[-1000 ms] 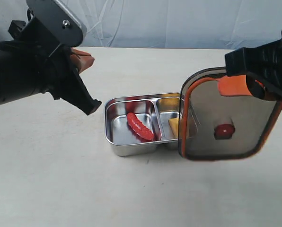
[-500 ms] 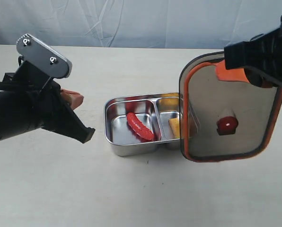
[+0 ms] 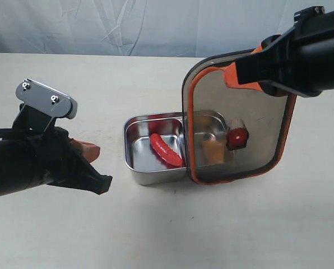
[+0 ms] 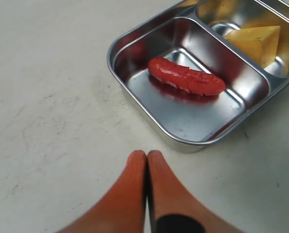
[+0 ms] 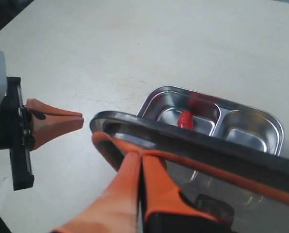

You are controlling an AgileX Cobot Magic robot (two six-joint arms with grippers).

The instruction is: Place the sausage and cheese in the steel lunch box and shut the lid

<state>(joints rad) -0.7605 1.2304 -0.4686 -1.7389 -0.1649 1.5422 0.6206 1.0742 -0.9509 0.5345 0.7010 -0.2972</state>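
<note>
Lid (image 3: 251, 112) gripped by my right gripper (image 5: 140, 156), tilted over steel lunch box (image 3: 134, 162), contact unclear; my left gripper (image 4: 147, 156) closed, empty.

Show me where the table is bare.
Bare: table in front of the box, toward the camera, and behind it up to the backdrop. Crowded: over the box, where the right gripper holds the lid, and beside it at the left gripper.

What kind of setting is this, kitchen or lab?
Probably a lab or test bench, not a kitchen: a bare beige table, a wrinkled white sheet as backdrop, and toy food, a sausage and cheese, in a steel lunch box.
</note>
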